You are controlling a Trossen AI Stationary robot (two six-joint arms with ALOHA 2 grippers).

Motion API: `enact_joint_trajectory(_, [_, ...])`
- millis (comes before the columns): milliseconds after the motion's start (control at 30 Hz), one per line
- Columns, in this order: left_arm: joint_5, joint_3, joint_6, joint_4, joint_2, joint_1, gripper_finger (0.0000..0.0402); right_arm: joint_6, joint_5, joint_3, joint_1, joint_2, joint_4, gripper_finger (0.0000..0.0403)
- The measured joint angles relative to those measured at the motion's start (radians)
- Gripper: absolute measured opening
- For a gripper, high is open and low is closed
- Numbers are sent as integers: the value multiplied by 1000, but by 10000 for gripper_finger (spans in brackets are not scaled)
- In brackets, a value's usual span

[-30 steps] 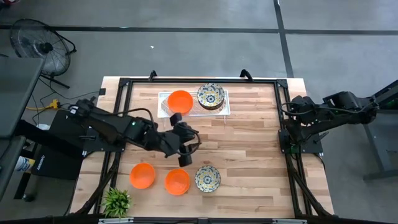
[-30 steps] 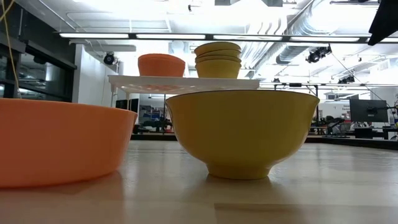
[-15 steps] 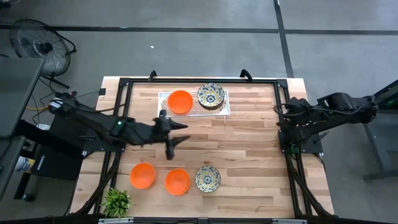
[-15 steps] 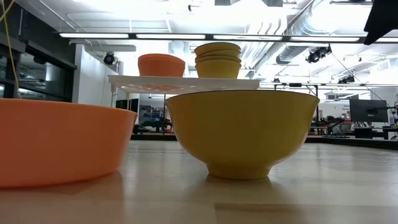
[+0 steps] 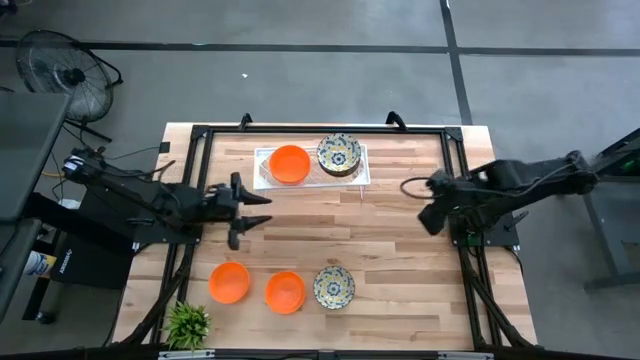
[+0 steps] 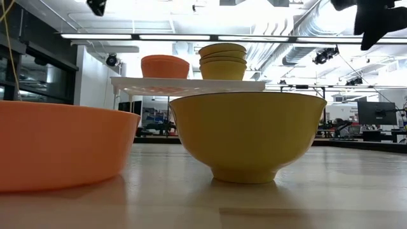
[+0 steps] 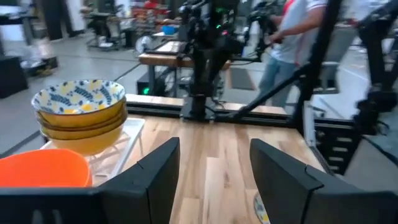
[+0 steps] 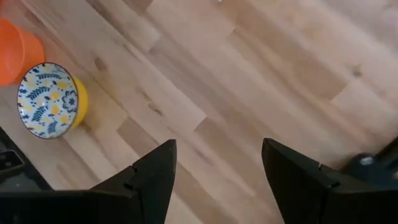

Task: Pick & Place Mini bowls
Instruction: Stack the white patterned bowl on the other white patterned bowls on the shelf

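Your left gripper (image 5: 243,205) is pulling back from the middle of the table toward its left edge, and your right gripper (image 5: 432,205) is swinging in from the right rail over the boards; no bowl has shifted. You are seeing the left fingers (image 7: 158,177) spread with nothing between them, pointing across the table past the white tray (image 5: 360,176); the right fingers (image 8: 155,177) are spread a little wider and empty, looking down on bare wood. On the tray at the far side an orange bowl (image 5: 289,164) is sitting beside a stack of floral bowls (image 5: 339,154), the two just touching or nearly so; you cannot tell which from above. Along the near edge two orange bowls (image 5: 228,282) (image 5: 285,292) and one floral bowl (image 5: 333,287) are standing in a row, each apart from the next, well clear of both grippers. A small green plant (image 5: 187,323) is sitting at the near left corner.
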Motion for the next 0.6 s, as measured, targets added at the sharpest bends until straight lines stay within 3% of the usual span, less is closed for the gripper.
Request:
enact_joint_trajectory(367, [85, -132, 94, -136, -389, 0, 191, 182, -106, 0, 77, 333, 318, 224])
enact_joint_trajectory(600, [136, -139, 118, -203, -517, 0, 191, 190, -182, 0, 89, 548, 520, 224])
